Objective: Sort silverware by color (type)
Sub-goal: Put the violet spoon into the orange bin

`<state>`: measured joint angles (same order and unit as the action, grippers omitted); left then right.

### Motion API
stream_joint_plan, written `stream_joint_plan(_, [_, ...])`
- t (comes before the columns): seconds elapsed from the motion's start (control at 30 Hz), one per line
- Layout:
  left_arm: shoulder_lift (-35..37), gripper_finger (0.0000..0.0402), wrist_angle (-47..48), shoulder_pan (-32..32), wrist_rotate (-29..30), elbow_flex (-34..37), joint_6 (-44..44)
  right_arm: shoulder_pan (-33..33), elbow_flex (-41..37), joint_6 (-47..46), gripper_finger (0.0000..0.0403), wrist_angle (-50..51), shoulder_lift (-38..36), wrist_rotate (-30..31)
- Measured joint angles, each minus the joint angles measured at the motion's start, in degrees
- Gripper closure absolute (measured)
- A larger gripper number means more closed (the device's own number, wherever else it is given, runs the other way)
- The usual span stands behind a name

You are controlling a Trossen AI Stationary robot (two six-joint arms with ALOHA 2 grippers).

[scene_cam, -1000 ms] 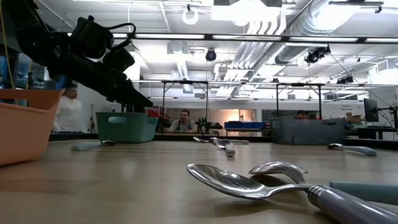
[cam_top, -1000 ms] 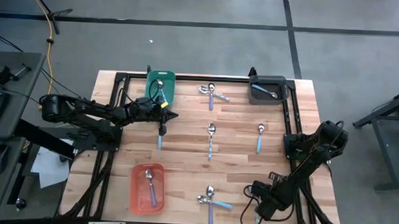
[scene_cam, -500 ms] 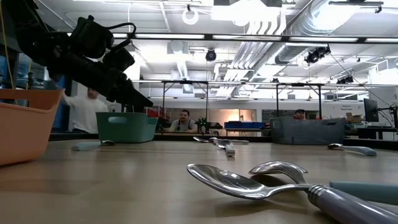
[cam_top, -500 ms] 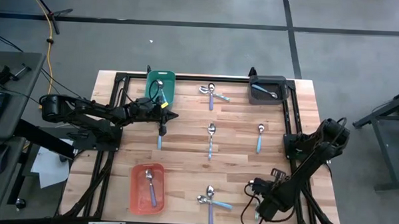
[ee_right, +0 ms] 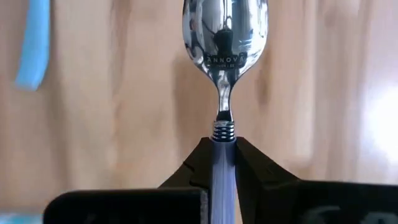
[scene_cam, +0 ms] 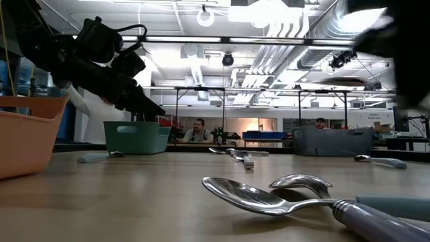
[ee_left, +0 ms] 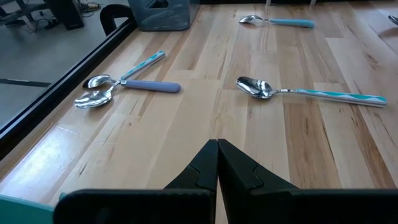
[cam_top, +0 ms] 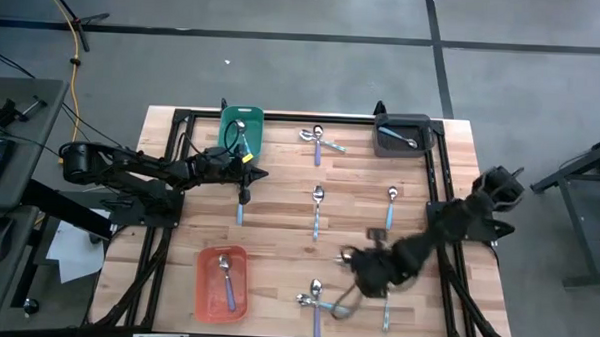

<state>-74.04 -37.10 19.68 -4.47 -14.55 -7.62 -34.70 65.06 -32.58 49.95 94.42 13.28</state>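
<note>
Since a second ago my right gripper [ee_right: 222, 163] has swung toward the middle of the table, clamped on a purple-handled metal spoon [ee_right: 223, 37] held clear for sorting; left gripper [ee_left: 217, 163], fingers together, hangs beside the teal bin [cam_top: 254, 137].

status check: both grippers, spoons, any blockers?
Left gripper shut, empty, beside teal bin. Right gripper shut on purple-handled spoon, over the table's near right. Loose spoons on table; nothing blocking.

Glossy metal spoon [ee_right: 224, 37] bowl, matt plastic-looking handle, over smooth wooden table [cam_top: 278, 228].
</note>
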Motion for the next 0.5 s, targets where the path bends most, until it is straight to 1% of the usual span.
stream_joint_plan(0.07, [0.0,0.0401,-0.01,0.0,0.0,0.0,-0.01,4.23,-1.26,8.59,0.0387,-5.66,-0.07,-1.18])
stream_joint_plan(0.2, [0.0,0.0401,0.0,0.0,0.1,0.0,-0.04,12.45,-3.69,24.04,0.0387,-16.83,-0.09,-7.18])
stream_joint_plan(0.27, [0.0,0.0401,0.0,0.0,0.16,0.0,0.13,16.01,-4.74,30.81,0.0387,-21.57,-0.09,-8.99])
stream_joint_plan(0.4, [1.28,0.0401,-0.15,-0.02,0.73,0.0,1.39,22.2,-6.06,41.54,0.0387,-29.84,-0.12,-9.98])
stream_joint_plan(0.5, [3.61,0.0401,1.0,-0.02,0.77,0.0,1.38,26.75,-7.2,46.6,0.0387,-37.49,-0.12,-15.57])
